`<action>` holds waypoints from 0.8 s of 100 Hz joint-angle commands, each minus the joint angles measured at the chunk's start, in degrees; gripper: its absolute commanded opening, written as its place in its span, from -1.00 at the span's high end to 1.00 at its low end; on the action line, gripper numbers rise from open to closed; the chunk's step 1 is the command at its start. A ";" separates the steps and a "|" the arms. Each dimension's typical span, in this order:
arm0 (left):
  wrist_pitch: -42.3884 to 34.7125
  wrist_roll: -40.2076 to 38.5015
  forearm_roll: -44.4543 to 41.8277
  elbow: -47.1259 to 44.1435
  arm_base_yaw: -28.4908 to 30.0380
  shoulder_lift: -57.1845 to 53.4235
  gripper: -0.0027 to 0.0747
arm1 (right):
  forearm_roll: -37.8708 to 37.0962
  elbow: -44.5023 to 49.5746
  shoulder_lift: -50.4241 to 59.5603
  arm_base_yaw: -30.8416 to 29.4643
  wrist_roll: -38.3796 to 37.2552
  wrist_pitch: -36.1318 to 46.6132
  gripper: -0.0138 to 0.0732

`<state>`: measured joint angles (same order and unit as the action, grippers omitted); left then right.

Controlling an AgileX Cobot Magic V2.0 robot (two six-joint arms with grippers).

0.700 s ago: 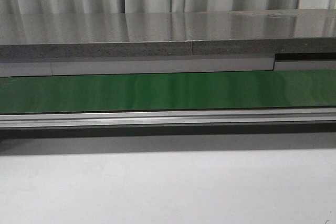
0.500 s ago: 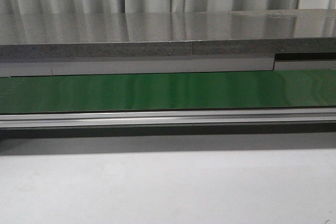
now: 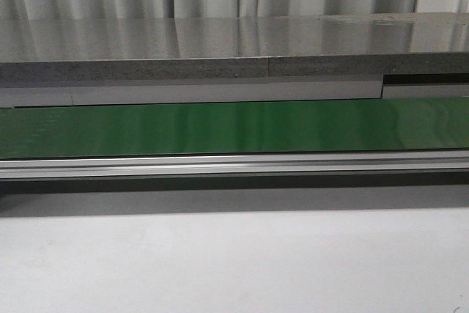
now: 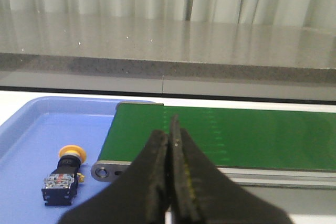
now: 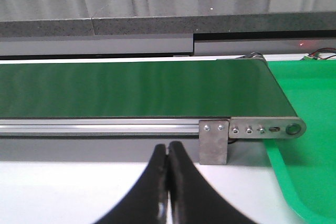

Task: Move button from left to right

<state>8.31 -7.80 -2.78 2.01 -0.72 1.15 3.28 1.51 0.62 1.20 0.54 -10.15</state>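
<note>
The button [image 4: 64,174], with an orange-yellow round cap and a black blocky body, lies on its side in a blue tray [image 4: 31,135] in the left wrist view. My left gripper [image 4: 169,132] is shut and empty, hovering beside the tray near the end of the green conveyor belt [image 4: 226,137], apart from the button. In the right wrist view my right gripper [image 5: 168,150] is shut with nothing in it, above the white table in front of the belt [image 5: 136,87]. Neither gripper nor the button shows in the front view.
The green belt [image 3: 234,127] runs across the front view with an aluminium rail [image 3: 234,164] along its near side. A green tray [image 5: 310,145] lies past the belt's far end roller [image 5: 294,128]. A grey shelf [image 3: 234,49] and curtains stand behind.
</note>
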 commanded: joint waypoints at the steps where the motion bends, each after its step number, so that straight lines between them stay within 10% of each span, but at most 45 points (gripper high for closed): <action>1: -3.26 -0.50 2.43 4.36 -0.38 4.61 0.99 | -0.48 -0.90 1.09 0.07 0.20 4.75 0.84; 80: 36.40 -0.50 4.79 46.75 -0.27 39.91 0.99 | -0.48 -0.90 1.09 0.07 0.20 4.75 0.84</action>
<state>46.17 -7.90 1.36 45.99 -0.72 39.82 3.28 1.51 0.62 1.20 0.54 -10.15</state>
